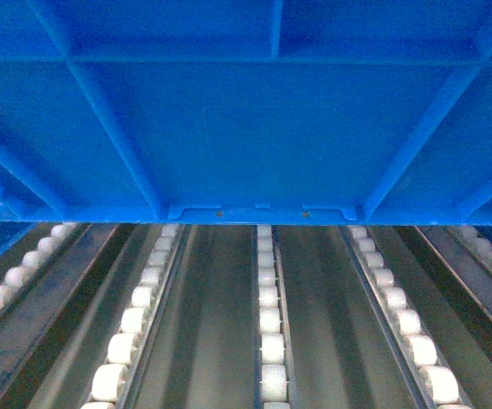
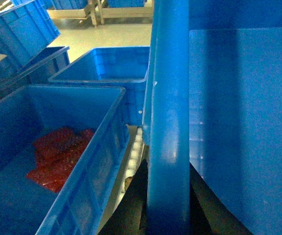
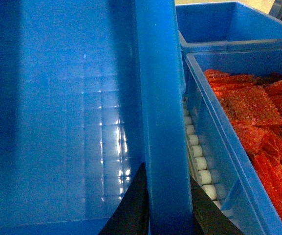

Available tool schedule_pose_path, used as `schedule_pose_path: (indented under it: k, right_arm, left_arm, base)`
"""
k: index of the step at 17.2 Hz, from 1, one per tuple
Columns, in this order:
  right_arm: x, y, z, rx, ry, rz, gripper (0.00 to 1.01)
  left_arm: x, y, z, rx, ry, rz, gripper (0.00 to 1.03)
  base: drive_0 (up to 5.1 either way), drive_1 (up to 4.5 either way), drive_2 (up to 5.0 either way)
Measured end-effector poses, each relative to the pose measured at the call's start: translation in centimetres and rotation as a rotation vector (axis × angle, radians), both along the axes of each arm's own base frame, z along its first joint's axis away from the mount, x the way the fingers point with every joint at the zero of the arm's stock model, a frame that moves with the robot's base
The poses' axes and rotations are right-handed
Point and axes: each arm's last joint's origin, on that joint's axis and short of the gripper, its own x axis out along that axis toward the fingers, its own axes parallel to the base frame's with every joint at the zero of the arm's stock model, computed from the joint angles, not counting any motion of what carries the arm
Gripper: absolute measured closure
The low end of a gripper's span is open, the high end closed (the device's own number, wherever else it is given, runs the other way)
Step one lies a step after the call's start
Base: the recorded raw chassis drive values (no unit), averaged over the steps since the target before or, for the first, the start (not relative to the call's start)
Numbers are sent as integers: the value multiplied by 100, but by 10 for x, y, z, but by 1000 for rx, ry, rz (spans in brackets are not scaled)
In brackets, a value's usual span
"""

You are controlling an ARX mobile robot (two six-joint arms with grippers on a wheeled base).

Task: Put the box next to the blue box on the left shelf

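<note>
Two grippers, left [image 2: 167, 205] and right [image 3: 167, 208], each clamp a side rim of the box [image 1: 246, 128], which you hold up above the roller tracks [image 1: 269, 324]. Beside it: on your left a crate [image 2: 97, 161] with red packets [image 2: 57, 156], on your right another crate [image 3: 214, 147] of red packets [image 3: 258, 112].

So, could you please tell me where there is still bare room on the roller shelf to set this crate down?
Free: the metal roller lanes under the held large blue plastic crate. Crowded: blue crates with red packets flank it, left and right, narrow roller gaps between.
</note>
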Motion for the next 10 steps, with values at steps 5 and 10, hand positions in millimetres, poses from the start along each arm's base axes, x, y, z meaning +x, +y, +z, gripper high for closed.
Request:
schedule_pose_path:
  k: [5, 10]
  right_arm:
    - [0, 0, 0, 0, 0, 0, 91]
    - [3, 10, -34, -110, 244, -156, 86]
  left_arm:
    - [0, 0, 0, 0, 0, 0, 91]
    - [2, -14, -37, 89, 365, 69, 90]
  base:
    - [0, 0, 0]
    - [0, 0, 0]
